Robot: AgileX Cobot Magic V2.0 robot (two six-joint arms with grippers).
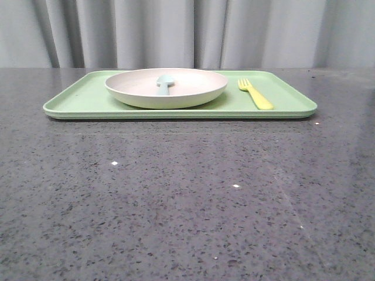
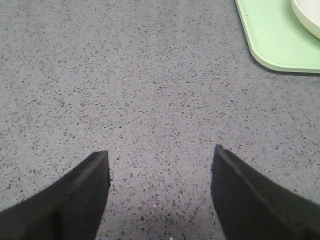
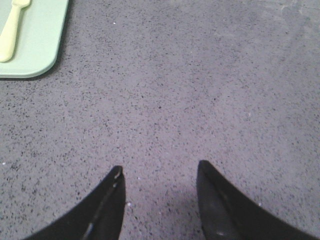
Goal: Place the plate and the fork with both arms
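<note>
Grey speckled table (image 1: 187,199) under both jaws — left jaws and right jaws spread wide, holding nothing.

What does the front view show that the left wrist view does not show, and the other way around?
Only the front view shows the whole light-green tray, the full plate with a pale blue spoon in it, the yellow fork lying on the tray beside the plate, and the grey curtain.

Only the left wrist view shows the left gripper, open above bare table.

Both share the speckled grey table; the wrist view catches only one tray corner and a slice of the plate's rim.
</note>
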